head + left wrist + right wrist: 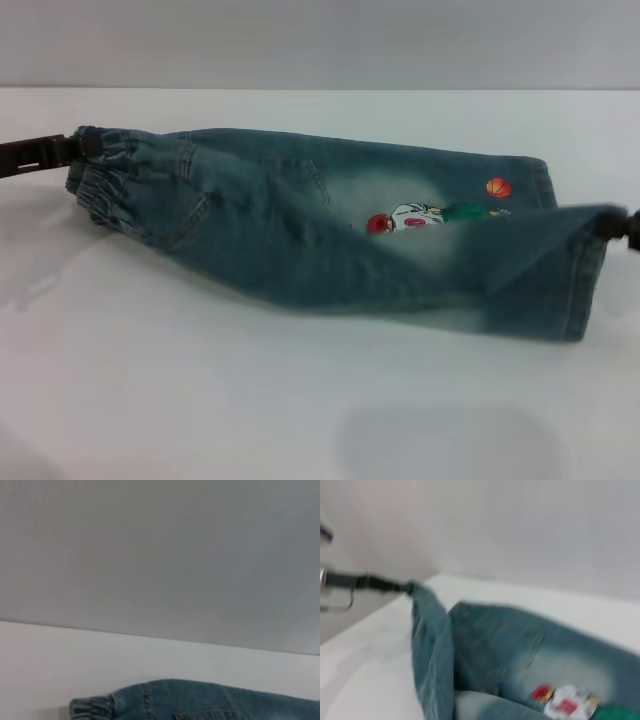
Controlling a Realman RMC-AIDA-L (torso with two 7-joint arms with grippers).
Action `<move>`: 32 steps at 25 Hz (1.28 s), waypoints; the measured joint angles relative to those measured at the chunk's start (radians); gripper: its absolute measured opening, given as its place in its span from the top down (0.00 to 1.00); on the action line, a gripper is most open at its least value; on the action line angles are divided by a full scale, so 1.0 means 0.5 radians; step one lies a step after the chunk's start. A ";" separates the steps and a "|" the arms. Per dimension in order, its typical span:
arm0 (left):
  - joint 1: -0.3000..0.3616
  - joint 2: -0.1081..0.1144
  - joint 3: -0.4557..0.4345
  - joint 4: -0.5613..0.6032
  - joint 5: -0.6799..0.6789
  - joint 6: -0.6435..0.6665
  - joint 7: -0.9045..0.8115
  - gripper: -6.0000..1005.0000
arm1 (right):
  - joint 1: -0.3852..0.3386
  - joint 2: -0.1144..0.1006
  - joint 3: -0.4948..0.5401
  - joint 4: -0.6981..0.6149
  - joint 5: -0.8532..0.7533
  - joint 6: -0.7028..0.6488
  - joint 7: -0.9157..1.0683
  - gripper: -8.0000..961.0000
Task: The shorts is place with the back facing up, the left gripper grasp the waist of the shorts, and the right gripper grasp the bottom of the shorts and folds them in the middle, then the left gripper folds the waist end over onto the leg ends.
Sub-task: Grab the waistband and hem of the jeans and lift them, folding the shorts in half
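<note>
The faded denim shorts (300,230) lie across the white table, doubled lengthwise, with a back pocket and the embroidered basketball player (415,218) facing up. At the far left, my left gripper (72,148) is shut on the puckered waist of the shorts (105,170) and lifts that corner slightly. At the right edge, my right gripper (617,226) is shut on the bottom of the shorts (590,275), holding a hem corner raised. The right wrist view shows the left gripper (402,586) pinching the waist corner, with the shorts (495,645) below. The left wrist view catches the waistband, part of a pocket and some of the denim beyond.
The white table (200,400) stretches out in front of the shorts and behind them to a pale grey wall (320,40). Nothing else stands on it.
</note>
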 joint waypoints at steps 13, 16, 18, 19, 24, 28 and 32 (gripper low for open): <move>0.039 -0.006 0.024 -0.003 -0.216 -0.072 0.067 0.94 | -0.020 -0.007 0.144 0.103 0.218 0.231 -0.136 0.99; 0.028 -0.007 0.040 -0.003 -0.219 -0.099 0.067 0.94 | -0.022 0.009 0.156 0.122 0.232 0.321 -0.169 0.99; 0.028 -0.007 0.040 -0.003 -0.219 -0.099 0.067 0.94 | -0.026 0.030 0.158 0.128 0.251 0.394 -0.194 0.99; 0.026 -0.007 0.048 -0.003 -0.222 -0.114 0.067 0.94 | -0.027 0.038 0.158 0.131 0.255 0.418 -0.199 0.99; 0.025 -0.012 0.218 -0.003 -0.250 -0.278 0.045 0.94 | -0.010 0.079 0.158 0.171 0.272 0.580 -0.249 0.99; 0.025 -0.012 0.310 -0.019 -0.278 -0.398 0.041 0.94 | 0.005 0.094 0.149 0.191 0.282 0.661 -0.253 0.99; 0.022 -0.012 0.391 -0.035 -0.299 -0.482 0.040 0.94 | 0.024 0.098 0.137 0.308 0.391 0.741 -0.340 0.99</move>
